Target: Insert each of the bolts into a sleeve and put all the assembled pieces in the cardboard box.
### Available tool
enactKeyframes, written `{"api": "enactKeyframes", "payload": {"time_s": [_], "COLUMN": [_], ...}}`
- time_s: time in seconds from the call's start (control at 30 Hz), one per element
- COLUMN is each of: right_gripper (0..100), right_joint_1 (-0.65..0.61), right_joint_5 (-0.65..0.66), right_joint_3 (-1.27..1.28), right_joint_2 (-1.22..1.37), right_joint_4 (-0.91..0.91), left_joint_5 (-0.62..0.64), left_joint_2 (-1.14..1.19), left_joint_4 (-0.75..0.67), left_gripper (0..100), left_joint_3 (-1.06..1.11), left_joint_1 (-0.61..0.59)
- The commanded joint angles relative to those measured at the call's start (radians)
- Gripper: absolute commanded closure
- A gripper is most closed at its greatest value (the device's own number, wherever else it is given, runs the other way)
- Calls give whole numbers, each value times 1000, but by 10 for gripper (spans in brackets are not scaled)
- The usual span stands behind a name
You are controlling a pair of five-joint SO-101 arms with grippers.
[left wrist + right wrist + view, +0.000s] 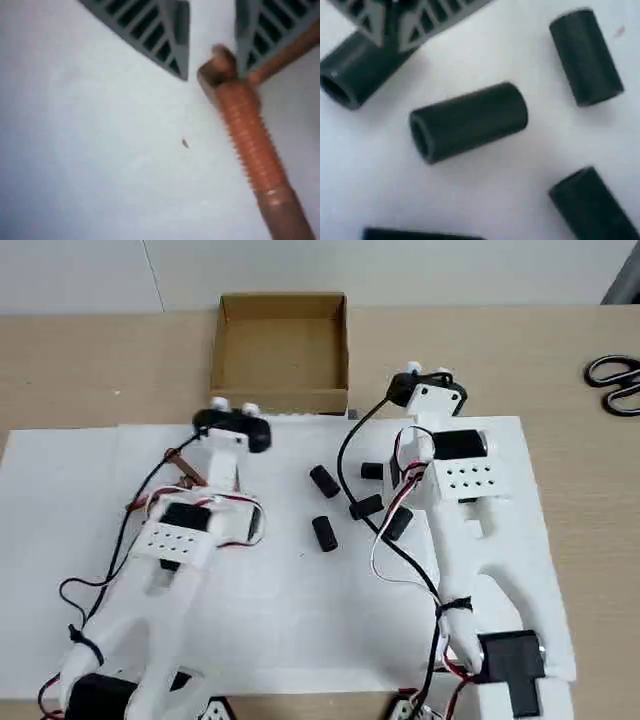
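The white sheet (300, 640) spreads on the robot's side of the cardboard box (280, 380) and carries all the loose parts. Nearer than the box and to its left, the left gripper (211, 70) is released. Its jaws stand apart astride the head of a copper bolt (252, 145) lying flat on the sheet. A second bolt (292, 47) crosses just behind that head. Nearer than the box and to its right, the right gripper (392, 35) sits over one sleeve (350, 75); I cannot tell whether it grasps it. The box lies farthest, open side up.

A grip at the head could, I judge, swing the bolt or drag both bolts together. The round sleeves (324, 532) may roll if nudged, and the right arm's cable (350, 455) trailing among them could sweep them aside.

I count two bolts, five sleeves and one box.
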Motion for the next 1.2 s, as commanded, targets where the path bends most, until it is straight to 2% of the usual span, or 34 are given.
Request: {"api": "enactKeyframes", "payload": {"time_s": [0.0,0.07,0.27,0.4,0.6,1.17], "right_gripper": [995,995,995,971,807,805], "right_joint_1": [-5,-7,-76,-104,-96,-76], "right_joint_5": [-160,-239,-362,-374,-390,-411], "right_joint_3": [3,3,3,3,3,-8], "right_joint_2": [12,25,70,93,96,104], "right_joint_4": [-25,-25,-24,-24,-1,22], "left_joint_5": [23,25,28,28,29,29], "left_joint_2": [2,2,2,2,2,2], "left_joint_4": [-23,-25,-34,-35,-35,-35], "left_gripper": [934,934,934,934,934,934], "left_joint_3": [4,7,8,8,8,8], "left_joint_1": [-8,-8,-6,-6,-6,-8]}}
